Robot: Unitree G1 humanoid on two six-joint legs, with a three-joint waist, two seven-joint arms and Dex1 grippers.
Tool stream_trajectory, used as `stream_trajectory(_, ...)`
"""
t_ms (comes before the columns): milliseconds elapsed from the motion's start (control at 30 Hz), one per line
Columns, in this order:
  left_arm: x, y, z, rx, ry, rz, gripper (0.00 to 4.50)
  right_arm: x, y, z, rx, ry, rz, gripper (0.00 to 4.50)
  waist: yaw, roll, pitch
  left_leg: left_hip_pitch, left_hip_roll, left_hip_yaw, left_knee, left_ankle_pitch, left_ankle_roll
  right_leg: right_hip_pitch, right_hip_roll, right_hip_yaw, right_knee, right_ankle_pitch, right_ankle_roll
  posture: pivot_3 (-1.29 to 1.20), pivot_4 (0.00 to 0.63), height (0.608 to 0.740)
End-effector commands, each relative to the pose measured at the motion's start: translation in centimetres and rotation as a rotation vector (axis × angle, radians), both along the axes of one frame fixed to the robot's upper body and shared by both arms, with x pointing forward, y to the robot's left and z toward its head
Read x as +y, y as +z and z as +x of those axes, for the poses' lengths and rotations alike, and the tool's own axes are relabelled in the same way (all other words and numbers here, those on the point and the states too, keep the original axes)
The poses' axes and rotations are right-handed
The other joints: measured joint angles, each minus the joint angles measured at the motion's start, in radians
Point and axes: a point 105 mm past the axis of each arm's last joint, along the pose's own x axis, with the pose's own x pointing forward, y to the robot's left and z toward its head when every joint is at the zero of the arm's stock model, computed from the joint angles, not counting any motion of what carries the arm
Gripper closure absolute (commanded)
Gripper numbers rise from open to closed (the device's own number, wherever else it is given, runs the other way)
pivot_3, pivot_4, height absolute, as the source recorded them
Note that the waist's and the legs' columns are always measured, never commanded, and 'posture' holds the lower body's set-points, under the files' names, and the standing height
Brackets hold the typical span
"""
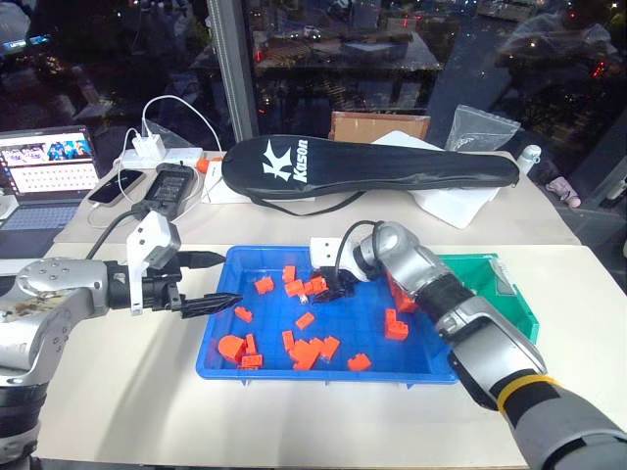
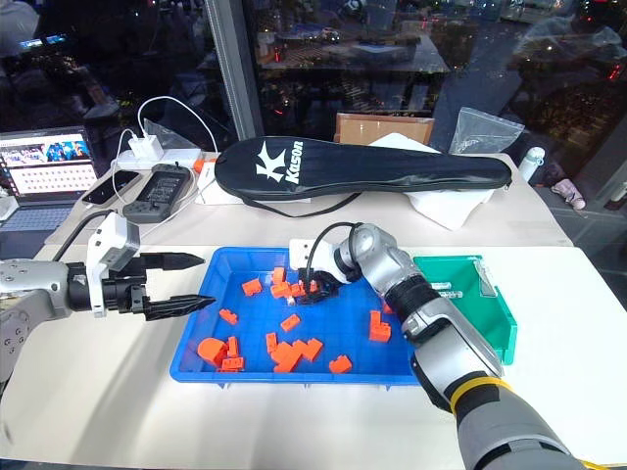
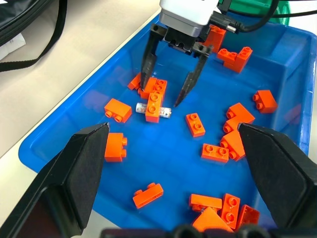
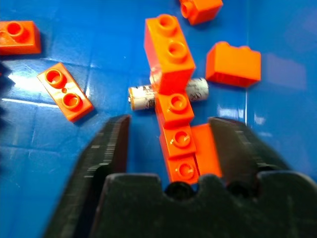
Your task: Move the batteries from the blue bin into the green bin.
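The blue bin (image 1: 323, 374) lies mid-table, strewn with orange blocks (image 1: 307, 351). One battery (image 3: 167, 112) lies on its floor under an orange block (image 3: 154, 101), and its ends (image 4: 141, 97) stick out on both sides. My right gripper (image 3: 159, 96) is down inside the bin, open, with its fingertips on either side of the block stack just short of the battery. My left gripper (image 1: 232, 279) hovers open at the bin's left edge, holding nothing. The green bin (image 1: 509, 294) stands against the blue bin's right side. Small whitish cylinders (image 2: 443, 288) lie in it.
A black racket bag (image 1: 372, 166) lies on the table behind. Further left are a laptop (image 1: 44, 176), a power strip with chargers (image 1: 157, 152), a phone and a black handset (image 1: 171, 186). A cardboard box (image 1: 377, 125) and a plastic bag (image 1: 480, 127) sit at the back.
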Motion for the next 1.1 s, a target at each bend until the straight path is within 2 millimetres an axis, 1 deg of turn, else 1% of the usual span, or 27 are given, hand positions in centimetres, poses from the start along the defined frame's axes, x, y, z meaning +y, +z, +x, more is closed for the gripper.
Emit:
stream_trajectory(33, -0.3, 0.8, -0.1, -0.045, -0.016, 0.012, 0.0, 0.0, 1.1, 0.2, -0.034, 0.018, 0.015, 3.16, 0.0, 0.0, 0.0, 0.0, 0.0, 0.0, 0.0, 0.0, 0.0, 0.0, 0.0, 0.0, 0.0, 0.0, 0.0, 0.0, 0.15, 0.737)
stream_trajectory(67, -0.3, 0.8, -0.1, -0.044, -0.017, 0.012, 0.0, -0.1, 1.2, 0.2, -0.038, 0.017, 0.015, 3.59, 0.0, 0.0, 0.0, 0.0, 0.0, 0.0, 0.0, 0.0, 0.0, 0.0, 0.0, 0.0, 0.0, 0.0, 0.0, 0.0, 0.15, 0.737)
stream_trajectory(133, -0.4, 0.7, -0.1, -0.041, -0.018, 0.011, 0.0, -0.4, 1.4, 0.0, -0.039, 0.019, 0.018, 4.06, 0.0, 0.0, 0.0, 0.0, 0.0, 0.0, 0.0, 0.0, 0.0, 0.0, 0.0, 0.0, 0.0, 0.0, 0.0, 0.0, 0.15, 0.737)
stream_trajectory(200, -0.4, 0.6, 0.1, -0.04, -0.022, 0.01, 0.0, -0.7, 1.9, -0.2, -0.043, 0.018, 0.025, 4.06, 0.001, 0.0, 0.0, 0.0, 0.0, 0.0, 0.0, 0.0, 0.0, 0.0, 0.0, 0.0, 0.0, 0.0, 0.0, 0.0, 0.15, 0.737)
stream_trajectory(300, -0.7, 0.5, 0.4, -0.039, -0.037, 0.004, 0.0, -2.1, 3.7, -0.8, -0.052, 0.011, 0.043, 4.06, 0.006, 0.0, 0.0, 0.0, 0.0, 0.0, 0.0, 0.0, 0.0, 0.0, 0.0, 0.0, 0.0, 0.0, 0.0, 0.0, 0.15, 0.737)
stream_trajectory(400, -1.0, 0.3, 0.6, -0.037, -0.054, 0.003, 0.0, -3.0, 4.8, -1.6, -0.037, -0.008, 0.061, 4.06, 0.006, 0.0, 0.0, -0.001, 0.0, 0.0, 0.0, 0.0, 0.0, 0.0, 0.0, 0.0, 0.0, 0.0, 0.0, 0.0, 0.15, 0.737)
stream_trajectory(433, -1.1, 0.3, 0.9, -0.038, -0.059, -0.002, 0.0, -3.8, 5.2, -1.9, -0.034, -0.027, 0.064, 4.06, 0.006, 0.0, 0.0, -0.001, 0.0, 0.0, 0.0, 0.0, 0.0, 0.0, 0.0, 0.0, 0.0, 0.0, 0.0, 0.0, 0.15, 0.737)
stream_trajectory(467, -1.3, 0.3, 1.1, -0.04, -0.068, -0.007, 0.0, -5.0, 5.3, -1.8, -0.047, -0.059, 0.049, 4.06, 0.007, 0.0, 0.0, 0.0, 0.0, 0.0, 0.0, 0.0, 0.0, 0.0, 0.0, 0.0, 0.0, 0.0, 0.0, 0.0, 0.15, 0.737)
stream_trajectory(500, -1.5, 0.3, 1.3, -0.041, -0.075, -0.01, 0.0, -6.2, 5.1, -1.9, -0.05, -0.087, 0.027, 4.06, 0.01, 0.0, 0.0, -0.001, 0.0, 0.0, 0.0, 0.0, 0.0, 0.0, 0.0, 0.0, 0.0, 0.0, 0.0, 0.0, 0.15, 0.737)
stream_trajectory(567, -1.7, 0.3, 1.6, -0.045, -0.083, -0.014, 0.0, -7.7, 4.8, -2.1, -0.041, -0.126, 0.002, 4.06, 0.012, 0.0, 0.0, -0.001, 0.0, 0.0, 0.001, 0.0, 0.0, 0.001, 0.0, -0.001, -0.001, 0.0, 0.001, 0.0, 0.15, 0.737)
stream_trajectory(600, -1.8, 0.3, 1.8, -0.046, -0.09, -0.015, 0.0, -9.1, 4.1, -1.9, -0.05, -0.163, -0.033, 4.06, 0.011, 0.0, 0.0, -0.001, -0.001, 0.0, 0.001, 0.0, 0.0, 0.0, 0.0, 0.0, -0.002, -0.001, 0.002, 0.0, 0.15, 0.737)
stream_trajectory(633, -1.9, 0.2, 1.9, -0.047, -0.094, -0.016, 0.0, -10.0, 3.7, -1.8, -0.058, -0.188, -0.058, 4.06, 0.01, 0.0, 0.0, -0.001, -0.001, 0.0, 0.001, 0.0, 0.0, 0.0, 0.0, 0.0, -0.002, -0.002, 0.003, 0.0, 0.15, 0.737)
stream_trajectory(667, -2.0, 0.2, 2.1, -0.047, -0.101, -0.017, 0.0, -10.5, 3.3, -1.7, -0.052, -0.217, -0.058, 4.06, 0.01, 0.0, 0.0, -0.001, -0.001, 0.0, 0.001, 0.0, 0.0, 0.001, 0.0, 0.0, -0.002, -0.002, 0.003, 0.0, 0.15, 0.737)
stream_trajectory(767, -2.2, -0.1, 2.3, -0.042, -0.115, -0.014, 0.0, -10.0, 3.1, -1.4, -0.043, -0.253, -0.023, 4.06, -0.002, 0.0, 0.0, -0.001, -0.001, 0.0, 0.001, 0.0, 0.0, 0.0, 0.0, 0.0, -0.001, -0.003, 0.005, 0.0, 0.15, 0.737)
stream_trajectory(833, -2.2, -0.1, 2.5, -0.043, -0.118, -0.012, 0.0, -10.0, 3.0, -1.0, -0.079, -0.257, -0.044, 3.07, -0.01, 0.0, 0.0, -0.001, -0.001, 0.0, 0.0, 0.0, 0.0, 0.0, 0.0, 0.001, -0.001, -0.003, 0.005, 0.0, 0.15, 0.737)
stream_trajectory(900, -2.2, 0.0, 2.7, -0.047, -0.12, -0.012, 0.0, -10.0, 3.4, -0.8, -0.105, -0.262, -0.037, 2.51, -0.009, 0.0, 0.0, -0.001, -0.001, -0.002, 0.0, 0.0, 0.0, 0.0, 0.001, 0.001, -0.001, -0.002, 0.003, 0.0, 0.15, 0.737)
stream_trajectory(933, -2.2, 0.0, 2.8, -0.048, -0.121, -0.011, 0.0, -9.9, 3.6, -0.7, -0.113, -0.263, -0.031, 2.13, -0.008, 0.0, 0.0, -0.001, -0.001, -0.001, 0.0, 0.0, 0.0, 0.0, 0.001, 0.001, -0.001, -0.002, 0.003, 0.0, 0.15, 0.737)
stream_trajectory(967, -2.2, 0.0, 2.8, -0.047, -0.123, -0.01, 0.0, -9.6, 4.2, -0.5, -0.128, -0.269, -0.009, 1.84, -0.006, 0.0, 0.0, -0.001, -0.001, -0.002, 0.001, 0.0, 0.0, 0.0, 0.001, 0.001, -0.001, -0.002, 0.003, 0.0, 0.15, 0.737)
stream_trajectory(1033, -2.1, 0.0, 2.8, -0.045, -0.125, -0.009, 0.0, -8.6, 5.6, -0.5, -0.13, -0.27, 0.049, 1.14, -0.005, 0.0, 0.0, -0.001, -0.001, -0.002, 0.001, 0.0, 0.0, 0.0, 0.001, 0.001, -0.001, -0.002, 0.003, 0.0, 0.15, 0.737)
stream_trajectory(1067, -2.1, 0.1, 2.8, -0.046, -0.124, -0.007, 0.0, -7.9, 6.2, -0.6, -0.127, -0.267, 0.083, 0.87, -0.005, 0.0, 0.0, -0.001, -0.001, -0.002, 0.001, 0.0, 0.0, 0.0, 0.001, 0.001, -0.001, -0.002, 0.003, 0.0, 0.15, 0.737)
stream_trajectory(1100, -2.0, 0.1, 2.8, -0.046, -0.121, -0.006, 0.0, -7.1, 6.8, -0.7, -0.117, -0.26, 0.127, 0.49, -0.005, 0.0, 0.0, -0.001, -0.001, -0.002, 0.001, 0.0, 0.0, 0.0, 0.001, 0.001, -0.001, -0.002, 0.003, 0.0, 0.15, 0.737)
